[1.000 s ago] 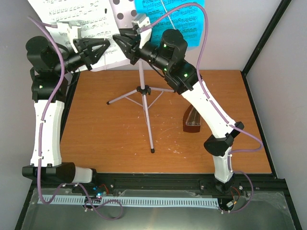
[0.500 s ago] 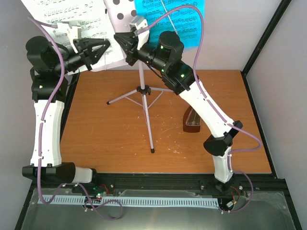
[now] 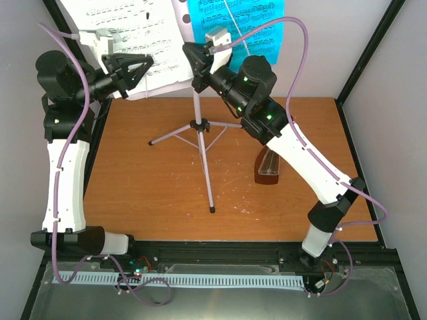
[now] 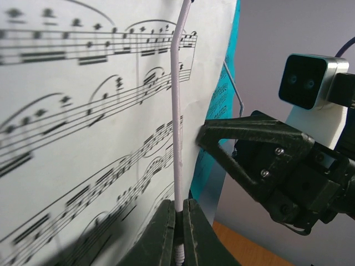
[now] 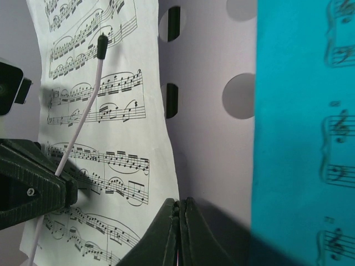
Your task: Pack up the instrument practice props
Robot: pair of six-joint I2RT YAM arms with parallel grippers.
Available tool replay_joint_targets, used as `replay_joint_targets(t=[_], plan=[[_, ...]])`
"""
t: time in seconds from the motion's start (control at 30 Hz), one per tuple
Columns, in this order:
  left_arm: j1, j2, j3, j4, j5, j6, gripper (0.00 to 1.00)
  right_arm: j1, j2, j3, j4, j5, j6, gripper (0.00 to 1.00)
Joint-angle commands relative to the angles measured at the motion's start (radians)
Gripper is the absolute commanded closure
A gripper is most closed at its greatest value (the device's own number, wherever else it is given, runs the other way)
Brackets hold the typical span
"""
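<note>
The left gripper (image 4: 178, 213) is seen fully closed on the thin wire page holder (image 4: 177, 111) of the music stand (image 3: 203, 153). The wire is pinched between the two fingers and runs up across the face of the white music sheet (image 4: 83, 138). The right gripper (image 5: 178, 208) is also closed, its fingers drawn together with only a slit between them. It is clamped on the right edge of the white sheet, in front of the hole-punched desk (image 5: 205, 138), with the blue music sheet (image 5: 305, 138) on the right.

The stand is placed at the far middle of the wooden table (image 3: 147, 193), upright on its thin tripod legs, one leg reaching toward the near edge. Both sheets are held flat against the desk, printed staves facing the arms. The metronome (image 3: 269, 168) — small, brown, partly hidden behind the right arm — is set on the table to the right of the stand, apart from its legs.
</note>
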Motion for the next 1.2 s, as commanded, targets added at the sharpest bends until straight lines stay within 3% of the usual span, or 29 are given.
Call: replay_joint_targets(t=[0.0, 0.6, 0.77, 0.8, 0.9, 0.97, 1.17], plan=[[-0.003, -0.008, -0.013, -0.047, 0.036, 0.006, 1.00, -0.001, -0.056, -0.060, 0.073, 0.072, -0.024, 0.97], [-0.004, -0.019, -0.021, -0.044, 0.039, 0.008, 1.00, -0.002, -0.315, -0.345, 0.120, 0.127, 0.002, 0.97], [-0.003, -0.019, -0.024, -0.041, 0.044, 0.006, 1.00, -0.032, -0.318, -0.324, 0.063, 0.033, 0.042, 0.97], [-0.002, -0.019, -0.026, -0.040, 0.044, 0.006, 1.00, -0.046, -0.297, -0.279, 0.021, -0.011, 0.065, 0.96], [-0.003, -0.019, -0.027, -0.037, 0.045, 0.004, 1.00, -0.069, -0.220, -0.158, -0.076, -0.101, 0.104, 0.69], [-0.003, -0.021, -0.030, -0.036, 0.046, 0.003, 1.00, -0.074, -0.177, -0.095, -0.121, -0.131, 0.109, 0.58], [-0.004, -0.021, -0.034, -0.035, 0.048, 0.002, 1.00, -0.082, -0.068, 0.065, -0.241, -0.152, 0.134, 0.47]])
